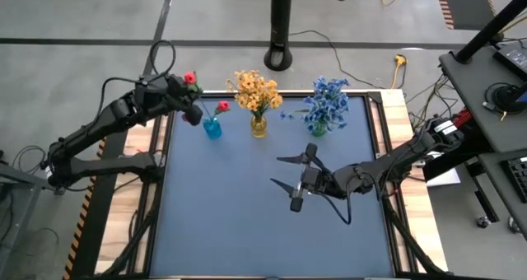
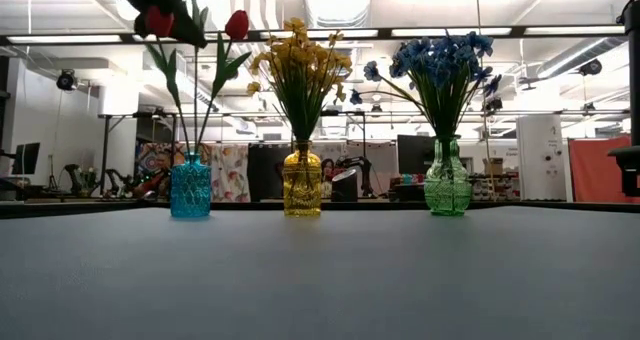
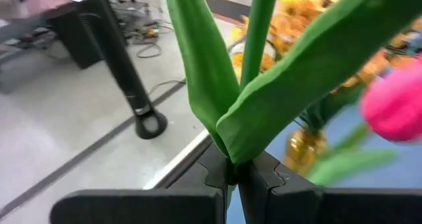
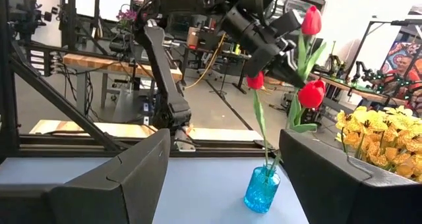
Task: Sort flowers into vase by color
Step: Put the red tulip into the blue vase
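Observation:
My left gripper [image 1: 193, 109] [image 3: 234, 168] hangs over the far left of the table, just above the blue glass vase [image 1: 212, 129] [image 2: 190, 186], and is shut on a red tulip sprig [image 4: 256, 80]. A second red bud [image 1: 222, 107] stands in that vase. Yellow flowers [image 1: 256, 90] stand in the yellow vase [image 2: 302, 183]. Blue flowers [image 1: 327, 101] fill the green vase [image 2: 447, 180]. My right gripper [image 1: 285, 171] [image 4: 221, 184] is open over the middle of the table, its fingers pointing at the blue vase and touching nothing. My left gripper pinches the red tulip sprig between its two fingers at the stem where the green leaves branch off [image 3: 229, 155]. The fingers come from the table's left, lying across the stem. The stem [image 4: 262, 128] hangs below them and reaches down into the blue vase's neck [image 4: 266, 169].
The three vases stand in a row along the table's far edge. The dark blue mat [image 1: 247, 231] in front of them is open surface. A black stand pole [image 1: 280, 33] rises beyond the far edge. Wooden side rails [image 1: 399, 123] border the mat.

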Action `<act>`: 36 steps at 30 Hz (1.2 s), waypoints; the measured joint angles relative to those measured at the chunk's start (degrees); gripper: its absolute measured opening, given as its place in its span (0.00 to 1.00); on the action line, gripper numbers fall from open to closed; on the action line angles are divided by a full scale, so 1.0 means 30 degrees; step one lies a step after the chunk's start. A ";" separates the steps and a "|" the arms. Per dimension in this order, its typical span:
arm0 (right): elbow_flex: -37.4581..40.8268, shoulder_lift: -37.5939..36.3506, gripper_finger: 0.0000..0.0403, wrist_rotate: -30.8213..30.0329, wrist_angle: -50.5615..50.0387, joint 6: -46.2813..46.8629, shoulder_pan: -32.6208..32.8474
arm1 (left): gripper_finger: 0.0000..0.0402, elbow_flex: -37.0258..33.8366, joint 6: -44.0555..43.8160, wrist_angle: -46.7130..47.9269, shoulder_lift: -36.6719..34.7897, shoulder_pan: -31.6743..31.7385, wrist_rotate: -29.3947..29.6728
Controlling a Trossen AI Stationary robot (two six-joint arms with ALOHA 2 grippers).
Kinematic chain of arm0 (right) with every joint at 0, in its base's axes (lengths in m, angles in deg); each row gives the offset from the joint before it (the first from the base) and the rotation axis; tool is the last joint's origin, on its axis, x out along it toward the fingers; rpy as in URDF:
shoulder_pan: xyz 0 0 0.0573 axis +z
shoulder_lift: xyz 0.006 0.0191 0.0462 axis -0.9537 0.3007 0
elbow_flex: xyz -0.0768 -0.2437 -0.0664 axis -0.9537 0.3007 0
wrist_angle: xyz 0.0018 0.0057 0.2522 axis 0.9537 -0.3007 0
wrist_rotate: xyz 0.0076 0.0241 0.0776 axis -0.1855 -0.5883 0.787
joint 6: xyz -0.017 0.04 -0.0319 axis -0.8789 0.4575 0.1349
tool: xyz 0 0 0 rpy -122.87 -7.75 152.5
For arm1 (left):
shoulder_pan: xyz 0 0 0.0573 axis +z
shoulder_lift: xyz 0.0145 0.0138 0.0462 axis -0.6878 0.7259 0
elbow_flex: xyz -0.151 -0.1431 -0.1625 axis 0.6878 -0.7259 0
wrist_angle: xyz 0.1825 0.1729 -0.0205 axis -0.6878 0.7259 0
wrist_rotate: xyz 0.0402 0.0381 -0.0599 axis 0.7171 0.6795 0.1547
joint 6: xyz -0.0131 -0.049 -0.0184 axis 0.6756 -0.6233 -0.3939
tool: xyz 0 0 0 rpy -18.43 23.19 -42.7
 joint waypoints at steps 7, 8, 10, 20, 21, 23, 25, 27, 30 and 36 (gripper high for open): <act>0.0000 0.0000 0.70 0.0001 -0.0007 0.0169 0.0000 | 0.00 -0.0139 -0.0253 0.0070 0.0110 -0.0018 -0.0176; 0.0000 0.0000 0.69 0.0000 -0.0007 0.0169 0.0000 | 0.00 -0.0141 -0.0307 0.0061 0.0117 -0.0015 -0.0180; 0.0000 0.0000 0.69 0.0000 -0.0013 0.0162 0.0000 | 0.00 -0.0111 -0.0694 0.0158 0.0102 -0.0022 -0.0202; 0.0000 0.0000 0.70 0.0000 -0.0029 0.0155 -0.0058 | 0.00 0.2090 -0.1778 0.2856 0.0172 -0.0015 -0.0166; 0.0000 0.0000 0.70 0.0000 -0.0036 0.0155 -0.0058 | 0.00 0.2139 -0.1785 0.2995 0.0183 -0.0015 -0.0166; 0.0000 0.0000 0.70 0.0000 -0.0036 0.0155 -0.0058 | 0.00 0.2110 -0.1785 0.3043 0.0183 -0.0015 -0.0166; 0.0000 0.0000 0.70 0.0000 -0.0036 0.0155 -0.0060 | 0.00 0.2090 -0.1785 0.3035 0.0243 -0.0015 -0.0164; 0.0000 0.0000 0.69 0.0000 -0.0037 0.0155 -0.0089 | 0.00 0.2090 -0.1778 0.2989 0.0360 -0.0015 -0.0160; 0.0000 0.0000 0.69 0.0000 -0.0100 0.0299 -0.0124 | 0.00 0.2083 -0.1778 0.2628 0.0659 -0.0015 -0.0158; 0.0000 0.0000 0.70 0.0003 -0.0160 0.0429 -0.0124 | 0.00 0.2061 -0.1778 0.2221 0.1406 -0.0015 -0.0162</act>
